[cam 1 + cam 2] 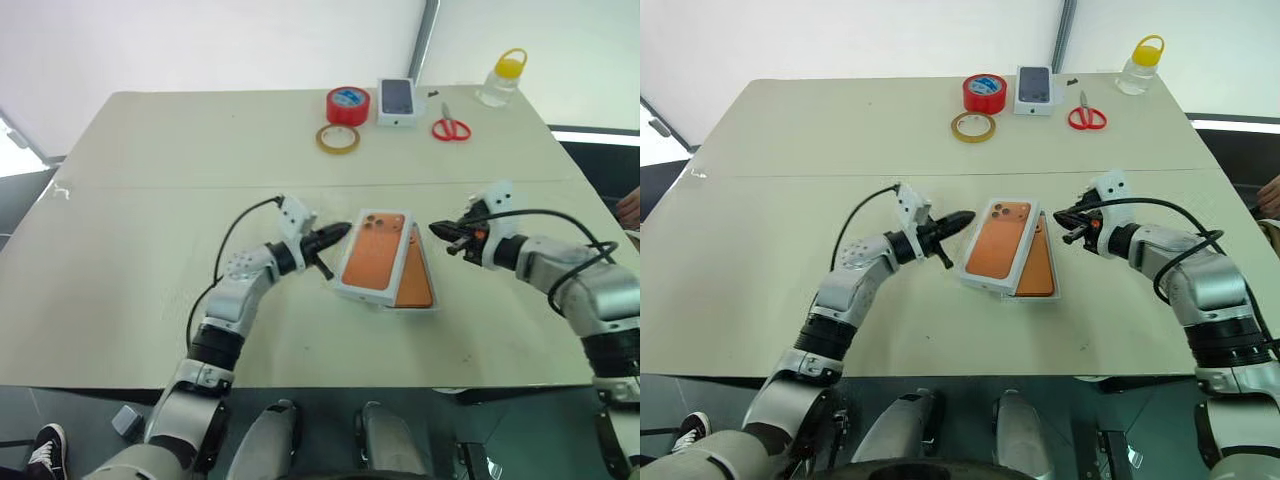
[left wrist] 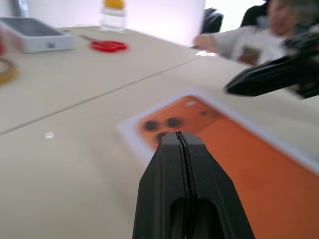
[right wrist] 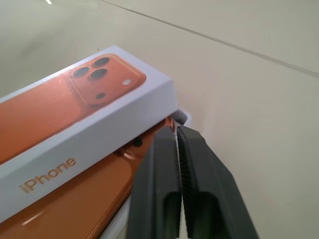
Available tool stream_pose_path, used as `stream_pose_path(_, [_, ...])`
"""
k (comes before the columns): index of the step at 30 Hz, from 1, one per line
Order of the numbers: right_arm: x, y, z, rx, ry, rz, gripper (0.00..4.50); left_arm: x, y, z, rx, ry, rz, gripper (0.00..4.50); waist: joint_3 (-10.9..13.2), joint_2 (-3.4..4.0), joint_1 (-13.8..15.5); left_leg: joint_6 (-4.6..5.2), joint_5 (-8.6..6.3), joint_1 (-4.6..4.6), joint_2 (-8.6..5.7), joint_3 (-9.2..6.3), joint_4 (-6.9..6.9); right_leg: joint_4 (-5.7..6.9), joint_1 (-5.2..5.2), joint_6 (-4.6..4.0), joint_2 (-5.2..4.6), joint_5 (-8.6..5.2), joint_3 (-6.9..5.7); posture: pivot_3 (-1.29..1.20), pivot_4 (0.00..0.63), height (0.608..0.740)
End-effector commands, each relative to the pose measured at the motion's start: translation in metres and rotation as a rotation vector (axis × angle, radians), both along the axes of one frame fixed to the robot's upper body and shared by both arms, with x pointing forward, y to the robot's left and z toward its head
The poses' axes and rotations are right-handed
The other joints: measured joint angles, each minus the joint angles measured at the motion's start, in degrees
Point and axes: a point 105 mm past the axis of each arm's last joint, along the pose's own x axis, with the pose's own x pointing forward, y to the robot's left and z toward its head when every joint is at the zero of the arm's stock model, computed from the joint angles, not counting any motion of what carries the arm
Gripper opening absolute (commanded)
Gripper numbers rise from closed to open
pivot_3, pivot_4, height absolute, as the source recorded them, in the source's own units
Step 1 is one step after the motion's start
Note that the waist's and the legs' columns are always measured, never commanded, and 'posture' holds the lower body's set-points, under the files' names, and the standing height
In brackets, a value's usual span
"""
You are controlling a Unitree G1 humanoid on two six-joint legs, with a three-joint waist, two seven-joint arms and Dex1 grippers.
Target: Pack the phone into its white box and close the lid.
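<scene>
You get bright, even daylight across the counter (image 1: 150, 300), with pale backlight from the white wall behind washing out the far edge. Shadows under the arms are faint and soft. In the left wrist view the person and the scissors (image 2: 108, 46) are blurred; the counter's edges bow slightly in the head views
</scene>
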Motion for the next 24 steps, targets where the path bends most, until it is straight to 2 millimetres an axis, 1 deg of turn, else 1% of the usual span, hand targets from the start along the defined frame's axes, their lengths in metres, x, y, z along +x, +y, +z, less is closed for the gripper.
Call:
stream_pose_path(1, [-0.003, 0.007, 0.006, -0.095, -0.08, 0.058, 0.03, 0.005, 0.001, 0.008, 0.033, -0.073, 0.029, 0.0, 0.0, -0.01, 0.13, 0.0, 0.0, 0.0, -0.02, 0.0, 0.0, -0.01, 0.01, 0.0, 0.01, 0.0, 0.0, 0.0, 0.15, 0.74])
stream_pose_path(2, [-0.004, 0.006, 0.003, -0.113, -0.078, 0.062, 0.03, 0.005, 0.001, 0.006, 0.044, -0.069, 0.028, 0.0, 0.0, -0.01, 0.23, 0.0, 0.0, 0.0, -0.03, 0.0, 0.0, -0.02, 0.01, 0.01, 0.0, 0.0, 0.0, 0.0, 0.15, 0.74])
stream_pose_path(4, [-0.014, 0.012, 0.001, -0.165, -0.093, 0.131, 0.03, 0.005, -0.004, -0.006, 0.083, -0.031, 0.016, 0.0, 0.01, -0.02, 0.71, -0.01, 0.01, 0.0, -0.05, 0.0, 0.01, -0.03, 0.02, 0.01, -0.06, 0.0, 0.0, 0.0, 0.15, 0.74])
stream_pose_path(5, [-0.019, 0.015, -0.002, -0.152, -0.073, 0.154, 0.03, 0.003, -0.008, -0.015, 0.116, -0.001, -0.007, 0.0, 0.01, -0.02, 0.89, -0.01, 0.0, 0.0, -0.05, 0.0, 0.01, -0.03, 0.01, 0.01, -0.06, 0.0, 0.0, 0.0, 0.15, 0.74])
stream_pose_path(7, [-0.021, 0.013, -0.003, -0.113, -0.043, 0.141, 0.03, -0.002, -0.015, -0.023, 0.142, 0.019, -0.054, 0.0, 0.01, -0.02, 1.03, -0.01, 0.0, 0.0, -0.03, 0.0, 0.0, -0.02, 0.0, 0.01, -0.04, 0.0, 0.0, 0.0, 0.15, 0.74])
stream_pose_path(9, [-0.024, 0.01, -0.006, -0.162, -0.047, 0.154, 0.03, -0.009, -0.023, -0.035, 0.154, 0.087, -0.113, 0.0, 0.01, -0.02, 1.03, -0.01, 0.0, 0.0, -0.03, 0.0, 0.0, -0.02, 0.0, 0.01, -0.04, 0.0, 0.0, 0.0, 0.15, 0.74])
stream_pose_path(11, [-0.025, 0.01, -0.007, -0.185, -0.054, 0.16, 0.03, -0.013, -0.027, -0.046, 0.164, 0.144, -0.147, 0.0, 0.01, -0.02, 1.02, 0.0, 0.0, 0.0, -0.03, 0.0, 0.0, -0.02, 0.0, 0.01, -0.04, 0.0, 0.0, 0.0, 0.15, 0.74])
stream_pose_path(12, [-0.026, 0.013, -0.005, -0.161, -0.051, 0.162, 0.03, -0.014, -0.03, -0.046, 0.175, 0.114, -0.151, 0.0, 0.0, 0.0, 1.02, 0.0, 0.0, 0.01, -0.03, -0.01, 0.0, -0.01, 0.01, 0.01, -0.04, 0.0, -0.01, 0.0, 0.15, 0.74])
stream_pose_path(15, [-0.028, 0.016, -0.003, -0.157, -0.057, 0.175, 0.03, -0.012, -0.039, -0.033, 0.108, 0.116, -0.166, 0.0, 0.0, 0.0, 1.1, -0.01, 0.0, 0.02, -0.02, -0.01, 0.0, -0.02, 0.03, 0.01, -0.05, 0.0, -0.01, 0.0, 0.15, 0.74])
stream_pose_path(19, [-0.026, 0.012, -0.001, -0.163, -0.061, 0.159, 0.03, -0.014, -0.046, -0.028, 0.1, 0.109, -0.19, 0.0, 0.04, -0.06, 1.15, 0.0, 0.0, 0.01, -0.04, -0.01, 0.01, -0.03, 0.04, 0.01, -0.08, 0.0, -0.02, 0.0, 0.15, 0.74])
stream_pose_path(24, [-0.031, 0.01, -0.005, -0.175, -0.039, 0.174, 0.03, -0.027, -0.062, -0.021, 0.079, 0.097, -0.257, 0.0, 0.04, -0.07, 1.08, -0.01, 0.0, 0.01, -0.03, -0.01, -0.01, -0.01, 0.02, 0.01, -0.07, 0.0, -0.02, 0.0, 0.15, 0.74])
